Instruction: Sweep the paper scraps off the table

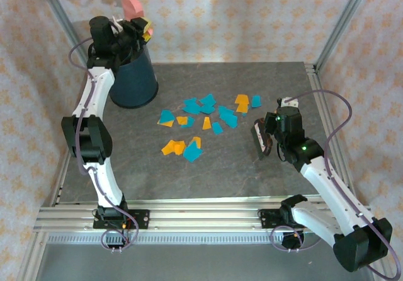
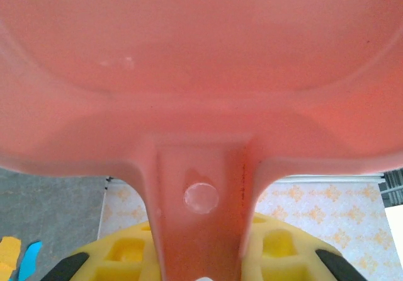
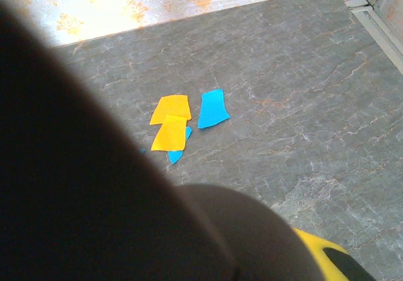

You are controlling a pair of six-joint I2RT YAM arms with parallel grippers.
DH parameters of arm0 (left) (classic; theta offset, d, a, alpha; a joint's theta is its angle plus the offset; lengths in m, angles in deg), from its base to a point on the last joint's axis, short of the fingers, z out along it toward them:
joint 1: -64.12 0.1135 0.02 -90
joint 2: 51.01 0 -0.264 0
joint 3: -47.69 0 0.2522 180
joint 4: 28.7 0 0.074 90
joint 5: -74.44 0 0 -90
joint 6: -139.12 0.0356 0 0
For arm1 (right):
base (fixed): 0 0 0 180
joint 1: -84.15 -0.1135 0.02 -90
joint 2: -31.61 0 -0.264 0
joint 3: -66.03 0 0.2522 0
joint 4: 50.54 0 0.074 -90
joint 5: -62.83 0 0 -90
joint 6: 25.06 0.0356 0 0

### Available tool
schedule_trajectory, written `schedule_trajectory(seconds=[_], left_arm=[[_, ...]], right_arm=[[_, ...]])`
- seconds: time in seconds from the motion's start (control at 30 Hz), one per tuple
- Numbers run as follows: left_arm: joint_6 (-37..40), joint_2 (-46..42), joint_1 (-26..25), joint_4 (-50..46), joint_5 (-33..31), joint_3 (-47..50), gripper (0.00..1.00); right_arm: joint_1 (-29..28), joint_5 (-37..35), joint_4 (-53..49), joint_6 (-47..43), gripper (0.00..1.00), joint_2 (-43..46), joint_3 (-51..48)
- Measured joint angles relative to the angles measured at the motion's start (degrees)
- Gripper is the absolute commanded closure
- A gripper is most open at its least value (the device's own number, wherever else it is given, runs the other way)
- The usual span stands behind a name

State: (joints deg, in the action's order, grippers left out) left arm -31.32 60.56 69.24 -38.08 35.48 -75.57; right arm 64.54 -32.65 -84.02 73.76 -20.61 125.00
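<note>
1. A dark grey stone-patterned table [image 1: 252, 174] stands inside cream patterned walls [image 1: 252, 16], with aluminium rails [image 1: 189, 218] along its near edge.
2. The scraps [image 1: 201, 120], teal and orange paper, lie loosely clustered in the middle of the table. None touches the bin or either gripper.
3. A dark blue round bin [image 1: 133, 82] stands at the back left corner.
4. The left gripper [image 1: 140, 28] is raised above the bin, jaws clamped on the handle of a pink dustpan [image 1: 129, 2]. The pan points upward and away. This looks like a tipping pose over the bin.
5. In the left wrist view the yellow fingers [image 2: 126, 252] squeeze the handle from both sides.
6. The right gripper [image 1: 269, 136] is held well above the table at the right of the cluster, jaws closed on a dark tool [image 1: 259, 141]. I judge it a brush, kept near the scraps for sweeping.
7. Most of the sweeping seems left to do, since so many scraps are on the table.
8. Hard to make out: the inside of the bin and the pan's hollow are hidden, so their contents are unknown.
9. In the right wrist view the tool is a blurred black mass. It covers the jaws except one yellow finger [image 3: 321, 256], and its true shape is unclear.
</note>
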Motion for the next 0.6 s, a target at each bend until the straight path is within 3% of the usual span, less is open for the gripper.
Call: schedule_trajectory(seconds=[0.3, 0.6], left_arm=[[4.8, -2.5, -0.3, -3.8, 0.2, 3.8, 1.00], [26.2, -3.6, -2.1, -27.3, -2.3, 1.5, 1.00]], right_arm=[[0.0, 0.6, 0.0, 0.2, 1.00, 0.0, 0.0], [0.0, 2.1, 0.9, 0.6, 1.00, -0.2, 0.0]])
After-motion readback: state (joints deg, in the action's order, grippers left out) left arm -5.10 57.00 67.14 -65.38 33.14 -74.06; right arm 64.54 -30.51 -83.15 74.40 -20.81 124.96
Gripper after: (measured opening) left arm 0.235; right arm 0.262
